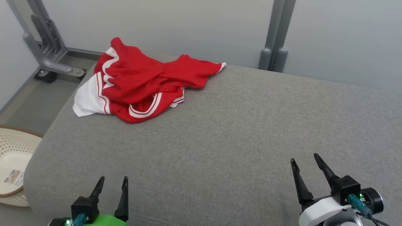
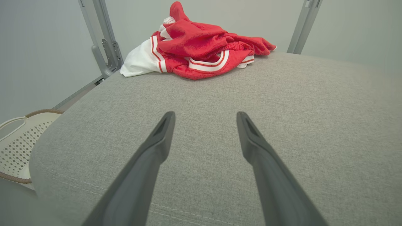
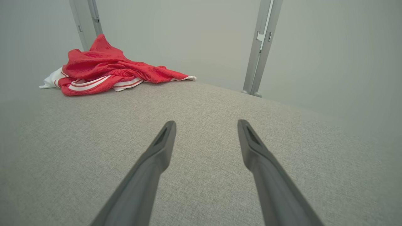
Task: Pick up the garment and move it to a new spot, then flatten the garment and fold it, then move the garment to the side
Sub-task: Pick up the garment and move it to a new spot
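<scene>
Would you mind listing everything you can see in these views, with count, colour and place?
garment: one, red with white panels and stripes, crumpled at the far left of the cushion
cushion: one, grey fabric, across the middle of the head view
basket: one, cream, perforated, brown rim, on the floor left of the cushion
frame posts: two, grey metal, against the pale wall behind the cushion
left gripper: one, dark fingers on a green body, open, lower left above the cushion
right gripper: one, dark fingers on a white body, open, lower right above the cushion
</scene>
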